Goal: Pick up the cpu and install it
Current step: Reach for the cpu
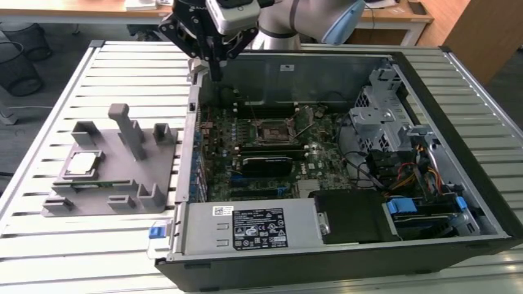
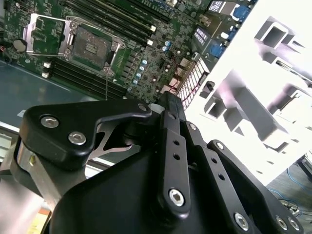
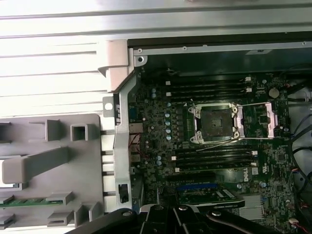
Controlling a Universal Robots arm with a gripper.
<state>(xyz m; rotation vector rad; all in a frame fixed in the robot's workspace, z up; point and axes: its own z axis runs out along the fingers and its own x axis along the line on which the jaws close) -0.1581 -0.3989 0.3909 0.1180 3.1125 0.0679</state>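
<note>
The cpu (image 1: 84, 163), a small silvery square chip, lies flat in a pocket of the grey fixture block (image 1: 131, 191) at the exterior view's left, outside the computer case. My gripper (image 1: 217, 72) hangs high over the case's back left corner, fingers pointing down, shut and holding nothing. It is well away from the cpu and above and behind the motherboard socket (image 1: 272, 130). The socket (image 3: 217, 122) stands open, with its metal frame swung aside and its seat bare. In the second wrist view the gripper (image 2: 165, 100) is over the case wall, with the socket (image 2: 90, 46) beyond it.
The open computer case (image 1: 425, 79) lies on a slatted metal table (image 1: 49, 92). Inside are a power supply (image 1: 245, 226), a drive cage (image 1: 378, 116) and cables. A green memory stick (image 3: 29, 201) sits in the fixture. Bins (image 1: 18, 61) stand beside the table.
</note>
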